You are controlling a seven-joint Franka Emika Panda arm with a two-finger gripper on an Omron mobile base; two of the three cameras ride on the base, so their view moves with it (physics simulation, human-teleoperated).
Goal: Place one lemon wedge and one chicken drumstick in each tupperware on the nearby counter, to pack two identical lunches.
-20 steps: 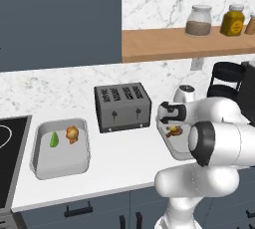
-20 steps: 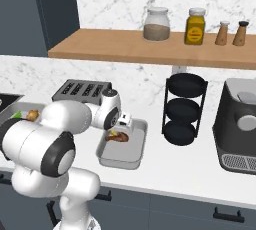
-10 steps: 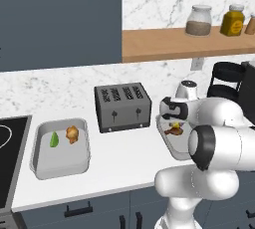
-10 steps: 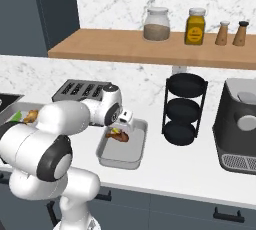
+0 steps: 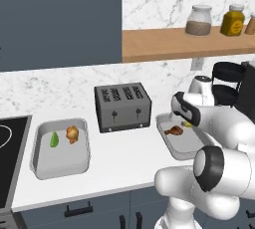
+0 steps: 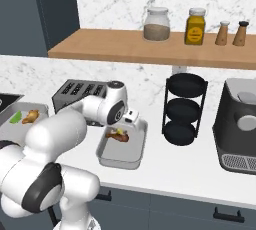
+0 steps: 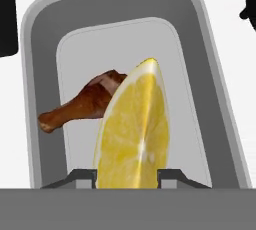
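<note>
The hand view looks straight down into a shallow light-grey tupperware [image 7: 40, 39] with rounded corners and a wide flat rim, where a dark reddish-brown chicken drumstick [image 7: 82, 103] lies on the pale floor. In front of it the fingers [image 7: 127, 178] are closed narrowly on a yellow lemon wedge [image 7: 134, 139], its cut face showing pale radial lines and a thin rind edge. The wedge hangs above the tray, overlapping the drumstick's thick end; whether they touch cannot be told.

The left base view shows what the hand view cannot: this tray [image 5: 172, 146] sits on the white worktop [image 5: 119, 158] just right of a dark four-slot toaster [image 5: 123, 107], and a second matching tupperware [image 5: 62, 166] near the worktop's left edge holds a green lemon wedge [image 5: 54, 140] beside a golden orange-brown drumstick [image 5: 72, 134].

The right base view adds a black three-tier round rack [image 6: 184, 109] and a dark grey appliance [image 6: 240, 126] toward the right edge, below a wooden shelf [image 6: 125, 49] carrying glass jars and two shakers. No writing is legible on the jars.
</note>
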